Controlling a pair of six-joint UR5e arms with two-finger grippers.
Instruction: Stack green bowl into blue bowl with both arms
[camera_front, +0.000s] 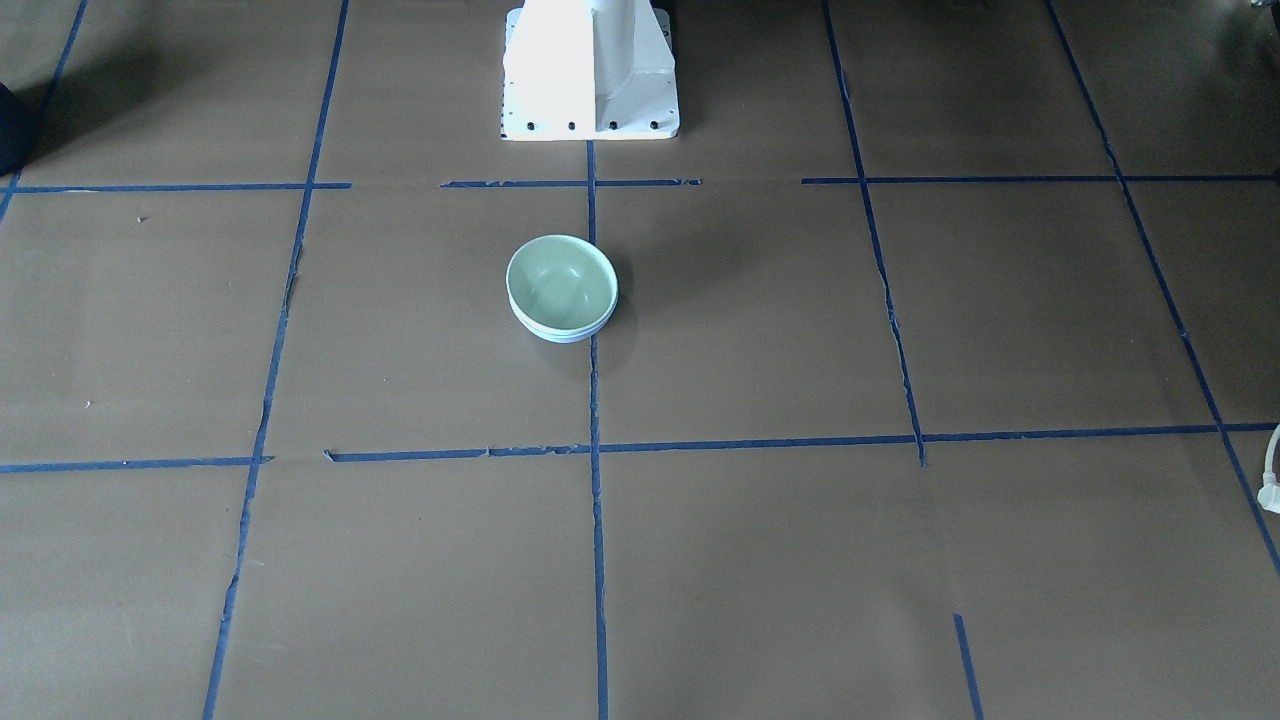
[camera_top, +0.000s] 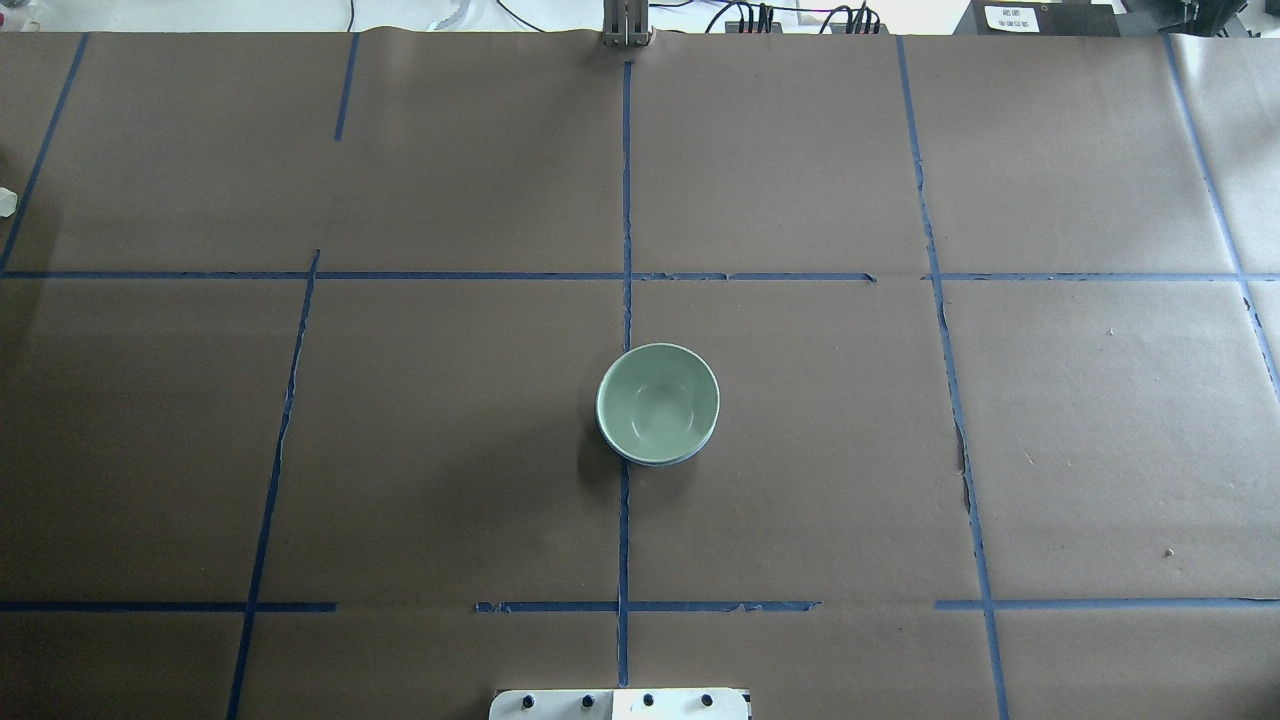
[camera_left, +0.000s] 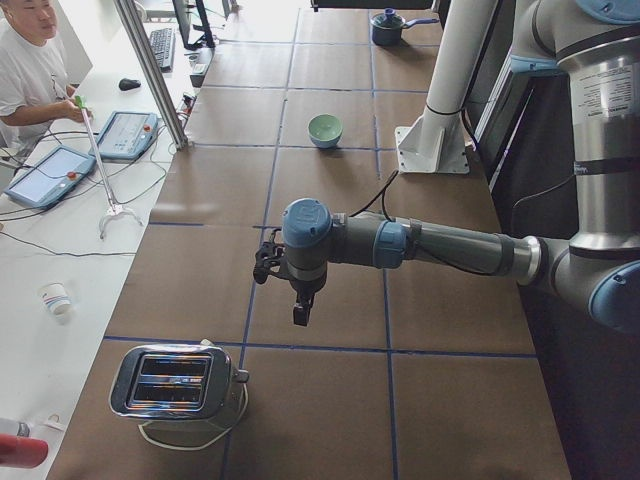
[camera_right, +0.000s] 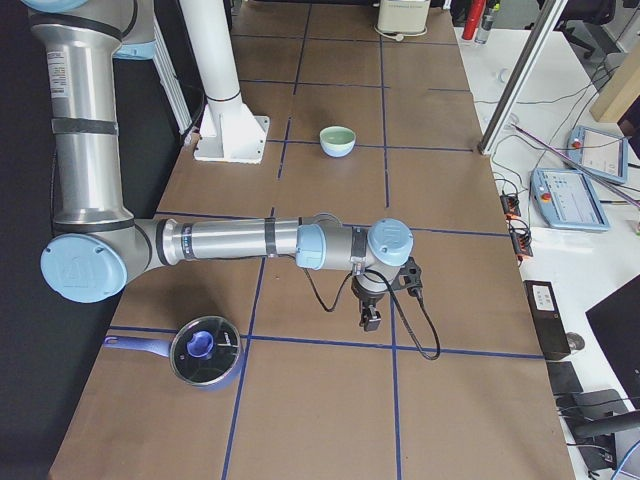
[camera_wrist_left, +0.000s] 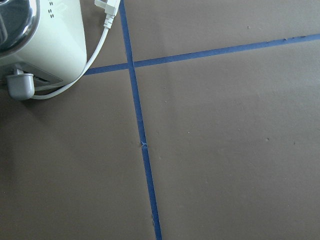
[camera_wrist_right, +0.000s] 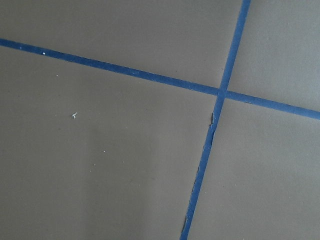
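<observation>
The green bowl (camera_front: 560, 285) sits nested inside the blue bowl (camera_front: 562, 334) at the table's middle, near the robot's base. Only the blue bowl's rim and outer wall show below it. The pair also shows in the overhead view, green bowl (camera_top: 657, 402) in blue bowl (camera_top: 656, 462). My left gripper (camera_left: 300, 314) hangs over bare table far from the bowls, next to a toaster. My right gripper (camera_right: 372, 321) hangs over bare table at the other end. Both grippers show only in side views, so I cannot tell whether they are open or shut. The right wrist view shows only table.
A chrome toaster (camera_left: 175, 385) with a white cord stands at the table's left end and shows in the left wrist view (camera_wrist_left: 35, 40). A blue saucepan with a glass lid (camera_right: 205, 350) stands at the right end. The white pedestal (camera_front: 590, 70) stands behind the bowls. An operator (camera_left: 30, 70) sits across the table.
</observation>
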